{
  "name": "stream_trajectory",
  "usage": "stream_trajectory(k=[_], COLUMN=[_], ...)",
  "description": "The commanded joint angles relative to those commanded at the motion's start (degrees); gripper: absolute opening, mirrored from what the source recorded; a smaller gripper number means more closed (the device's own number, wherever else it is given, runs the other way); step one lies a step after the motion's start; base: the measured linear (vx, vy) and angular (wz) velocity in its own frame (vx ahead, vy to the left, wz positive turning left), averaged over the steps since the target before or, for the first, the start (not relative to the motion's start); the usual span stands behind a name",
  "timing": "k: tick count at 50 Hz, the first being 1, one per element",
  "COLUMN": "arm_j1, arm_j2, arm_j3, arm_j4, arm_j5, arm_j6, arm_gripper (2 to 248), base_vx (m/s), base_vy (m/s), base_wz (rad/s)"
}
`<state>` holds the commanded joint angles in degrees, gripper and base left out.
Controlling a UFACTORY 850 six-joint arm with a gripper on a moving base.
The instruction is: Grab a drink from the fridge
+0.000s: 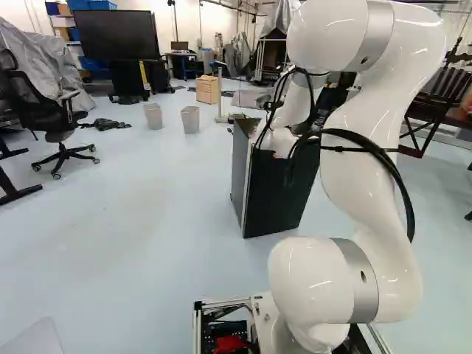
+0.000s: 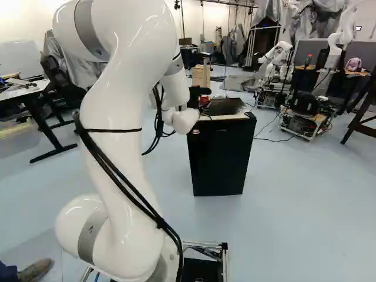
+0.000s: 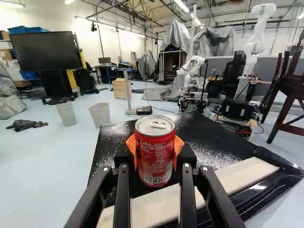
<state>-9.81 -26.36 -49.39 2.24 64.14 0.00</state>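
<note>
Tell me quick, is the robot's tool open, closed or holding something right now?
Tool: closed on a red drink can, with an orange pad pressed to each side.

Gripper (image 2: 202, 97) showing black, pads (image 3: 178, 144) showing orange | can (image 3: 155, 159) between pads showing red, white lettering, silver lid | panel (image 3: 209, 135) beneath gripper showing speckled black

Black fridge (image 2: 220, 158), upright on pale blue floor (image 1: 140, 221). Fridge top: dark glossy sheet (image 3: 213, 135), pale strip (image 3: 247, 174) along near side, small dark item (image 2: 251, 115) at right near corner. Floor, left and farther: office chair (image 1: 55, 122), dark cloth (image 1: 108, 124), two pale bins (image 1: 189, 120) side by side, apart; wooden cabinet (image 1: 208, 90) far behind them.
</note>
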Motion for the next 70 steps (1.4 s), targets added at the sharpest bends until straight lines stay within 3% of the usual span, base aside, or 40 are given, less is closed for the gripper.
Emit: stream_trajectory(k=[37,70], arm_j1=[0.28,1.98], arm_j2=[2.62,9.73], arm_j3=[1.16,8.89], arm_j4=[-0.06,-0.45], arm_j5=[-0.4,-2.86], arm_j6=[0.0,0.0], arm_gripper=[95,95], base_vx=[0.0,0.0], base_vy=[0.0,0.0], base_wz=[0.0,0.0])
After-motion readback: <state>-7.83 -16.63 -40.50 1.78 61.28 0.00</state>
